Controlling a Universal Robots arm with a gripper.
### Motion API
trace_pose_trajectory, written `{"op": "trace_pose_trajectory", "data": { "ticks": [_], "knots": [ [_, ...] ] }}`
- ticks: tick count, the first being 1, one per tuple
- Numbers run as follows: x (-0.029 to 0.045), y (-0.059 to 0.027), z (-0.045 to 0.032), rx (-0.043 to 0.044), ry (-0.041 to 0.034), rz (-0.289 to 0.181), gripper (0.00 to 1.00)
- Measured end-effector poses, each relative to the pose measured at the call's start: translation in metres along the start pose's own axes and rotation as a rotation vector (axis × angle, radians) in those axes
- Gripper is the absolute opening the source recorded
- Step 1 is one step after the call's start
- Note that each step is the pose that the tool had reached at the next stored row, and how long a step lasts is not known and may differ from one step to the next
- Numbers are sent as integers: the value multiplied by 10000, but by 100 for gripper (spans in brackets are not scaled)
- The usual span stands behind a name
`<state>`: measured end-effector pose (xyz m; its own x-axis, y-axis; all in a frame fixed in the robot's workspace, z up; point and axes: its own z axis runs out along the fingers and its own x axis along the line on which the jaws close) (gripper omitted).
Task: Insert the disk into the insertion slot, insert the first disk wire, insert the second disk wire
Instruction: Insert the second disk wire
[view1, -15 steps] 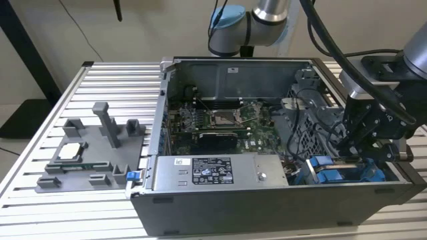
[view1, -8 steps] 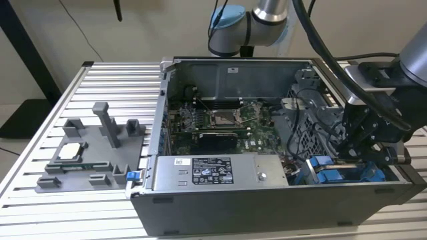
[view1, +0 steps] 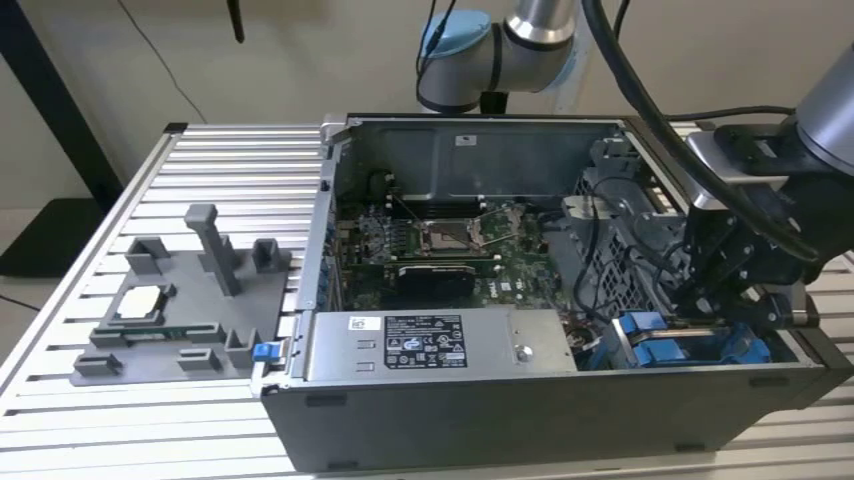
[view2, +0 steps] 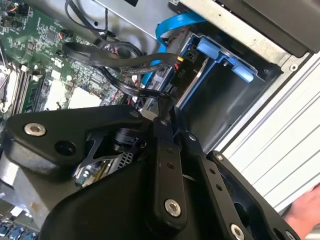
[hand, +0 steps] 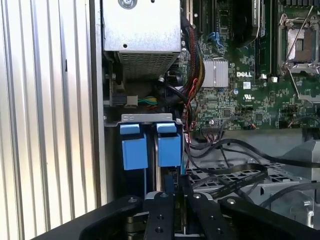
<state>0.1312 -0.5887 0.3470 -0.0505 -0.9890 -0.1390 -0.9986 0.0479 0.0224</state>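
Slatted bench (view1: 80, 400) is carrying your open computer case (view1: 534, 420); black cables (hand: 240, 175) are crowding the insertion slot (view1: 687, 345), where the end effector (hand: 172, 200) is pinching one cable, narrow. Disk position: unclear.

Metal case, plastic fittings

We see bare grey sheet metal on the computer case (view1: 534, 400), glossy bright blue plastic on the insertion slot (hand: 150, 145) tabs, matt black gripper (view2: 167, 125) links, and a ribbed, pale metal table (view1: 80, 420).
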Motion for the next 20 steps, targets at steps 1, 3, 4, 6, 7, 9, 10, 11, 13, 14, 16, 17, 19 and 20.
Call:
{"op": "trace_pose_trajectory", "data": {
  "ticks": [1, 3, 4, 6, 7, 9, 10, 11, 13, 14, 16, 17, 19, 20],
  "knots": [
    [-3, -1, 5, 4, 0, -2, 0],
    [-3, -5, 14, 9, 0, -2, 0],
    [-2, -6, 18, 11, 0, -2, 0],
    [-2, -10, 26, 17, 1, -3, 0],
    [-2, -12, 30, 19, 2, -3, 0],
    [-4, -17, 39, 22, 0, -4, 0],
    [-5, -18, 44, 24, -2, -4, 0],
    [-7, -19, 48, 25, -3, -3, 0],
    [-11, -21, 55, 29, -1, -5, 0],
    [-13, -22, 59, 30, -2, -5, 0],
    [-15, -24, 66, 33, 0, -6, 0],
    [-16, -25, 70, 35, 0, -6, 0],
    [-17, -27, 77, 38, -1, -6, 0],
    [-18, -28, 81, 41, -1, -7, 0]
  ]
}}
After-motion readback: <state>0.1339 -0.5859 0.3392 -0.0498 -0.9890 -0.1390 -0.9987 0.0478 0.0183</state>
